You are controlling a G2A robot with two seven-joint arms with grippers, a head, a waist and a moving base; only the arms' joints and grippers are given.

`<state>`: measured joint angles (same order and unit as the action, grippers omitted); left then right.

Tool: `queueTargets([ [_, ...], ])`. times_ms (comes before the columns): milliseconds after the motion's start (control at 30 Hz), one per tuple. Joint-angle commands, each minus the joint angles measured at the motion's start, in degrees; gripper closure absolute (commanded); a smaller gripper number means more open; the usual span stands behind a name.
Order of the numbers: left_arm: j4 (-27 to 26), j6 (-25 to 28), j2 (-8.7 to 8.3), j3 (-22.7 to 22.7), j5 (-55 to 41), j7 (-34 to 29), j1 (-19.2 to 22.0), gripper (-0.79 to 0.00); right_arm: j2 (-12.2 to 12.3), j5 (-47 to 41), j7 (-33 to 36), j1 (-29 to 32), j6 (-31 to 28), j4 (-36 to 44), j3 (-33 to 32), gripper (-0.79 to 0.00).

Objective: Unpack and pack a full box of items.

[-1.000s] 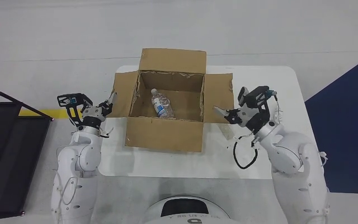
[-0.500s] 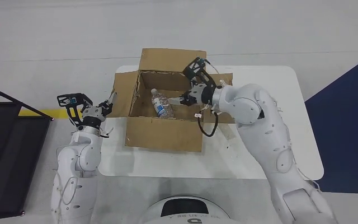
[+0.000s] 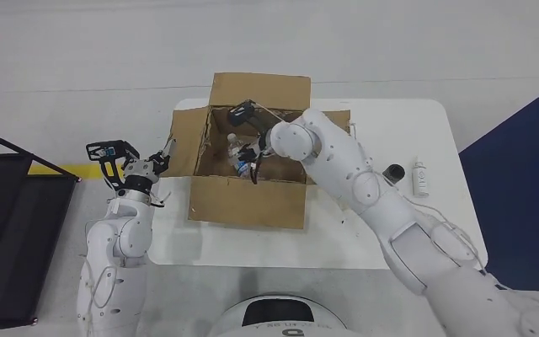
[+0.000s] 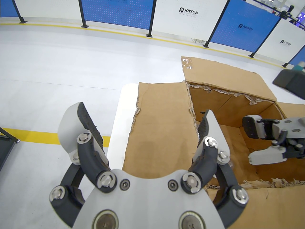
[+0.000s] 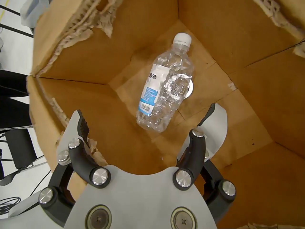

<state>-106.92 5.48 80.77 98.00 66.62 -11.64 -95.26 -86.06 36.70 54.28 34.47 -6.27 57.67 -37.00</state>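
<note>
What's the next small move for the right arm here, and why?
Probably move the right claw further forward over the water bottle before closing. The claw is open and hangs inside the cardboard box, short of the bottle, which lies on its side on the box floor, not yet between the fingers.

A pale grey floor (image 3: 101, 50) spreads all round the white table (image 3: 404, 126), smooth and evenly lit. A yellow line (image 3: 63, 169) crosses it off the table's left edge, beside a black rack (image 3: 25, 227) — and a dark blue patch (image 3: 505, 168) lies off the right edge. Farther back stands a row of partition panels (image 4: 116, 3), white and blue by turns, on black posts (image 4: 152, 8) — a second yellow line (image 4: 114, 32) runs along their feet.
</note>
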Motion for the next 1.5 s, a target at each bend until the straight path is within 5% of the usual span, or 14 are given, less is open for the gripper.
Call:
queueTargets([
  [0,0.00,0.00,0.00,0.00,0.00,0.00,0.00,-0.785,-1.12,0.96,-1.34,-1.02,1.87,-2.99,1.79,-0.708],
  [133,0.00,0.00,0.00,0.00,0.00,0.00,0.00,-0.785,-3.31,1.27,-4.68,-2.10,3.34,-7.70,4.34,-0.785],
  [433,0.00,0.00,0.00,0.00,0.00,0.00,0.00,-0.785,-7.56,1.35,-11.82,-2.98,3.56,-17.39,7.78,-0.705],
  [767,0.00,0.00,0.00,0.00,0.00,0.00,0.00,-0.785,-11.93,0.49,-14.81,-4.90,2.91,-27.63,9.32,-0.539],
  [900,0.00,0.00,0.00,0.00,0.00,0.00,0.00,-0.785,-13.46,0.04,-14.47,-5.67,2.05,-30.60,9.62,-0.406],
  [1100,0.00,0.00,0.00,0.00,0.00,0.00,0.00,-0.785,-15.27,-0.38,-11.35,-7.47,1.42,-35.43,9.70,-0.345],
  [1200,0.00,0.00,0.00,0.00,0.00,0.00,0.00,-0.785,-15.86,-0.14,-10.90,-8.17,0.53,-37.27,9.70,-0.046],
  [1233,0.00,0.00,0.00,0.00,0.00,0.00,0.00,-0.785,-16.00,-0.18,-10.86,-8.38,-0.05,-37.71,9.62,0.000],
  [1467,0.00,0.00,0.00,0.00,0.00,0.00,0.00,-0.785,-15.35,-2.12,-13.88,-9.88,-11.36,-38.72,7.49,0.000],
])
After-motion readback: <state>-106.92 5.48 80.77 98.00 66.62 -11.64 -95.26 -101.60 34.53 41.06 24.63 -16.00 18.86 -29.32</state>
